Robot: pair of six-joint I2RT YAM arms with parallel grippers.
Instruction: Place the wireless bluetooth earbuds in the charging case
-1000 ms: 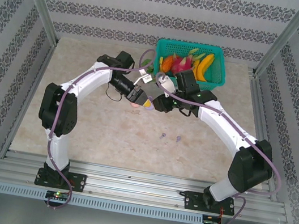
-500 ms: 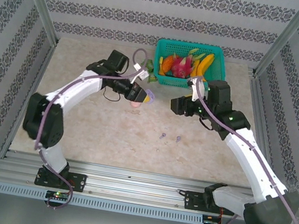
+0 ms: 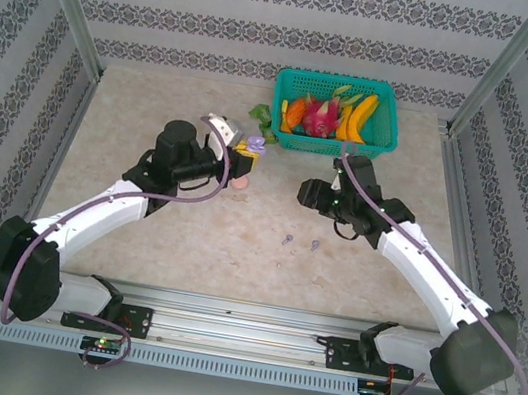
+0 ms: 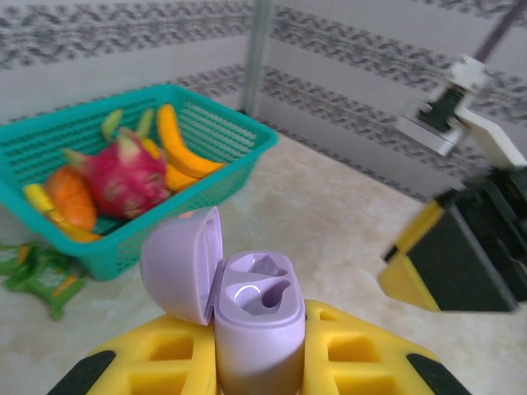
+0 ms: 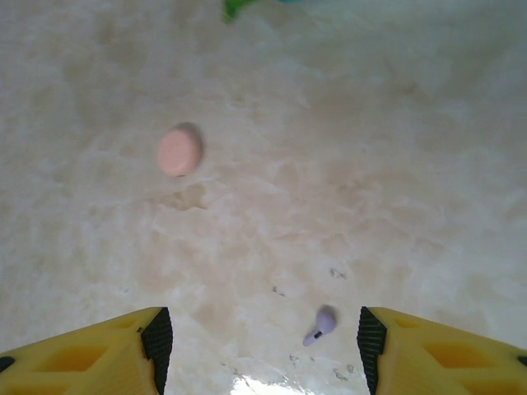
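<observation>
- purple earbuds (image 3: 286, 239): both lie loose on the table (image 3: 233, 263), side by side, at 5 o'clock from the pink case (image 3: 239, 182). Neither is seated.
- purple case (image 4: 255, 317): lid flipped open, both sockets empty. The left gripper (image 4: 259, 346) pinches it upright, at 11 o'clock from the earbuds.
- right gripper (image 5: 259, 354): fingers spread, nothing held. It hovers behind one earbud, which sits nearer its right finger.
- Progress: case ready. Pick and insert of both purple buds is left.
- The pink case looks closed; contents can't tell.
- basket (image 3: 380, 141): at the table's 12 o'clock, not involved.
</observation>
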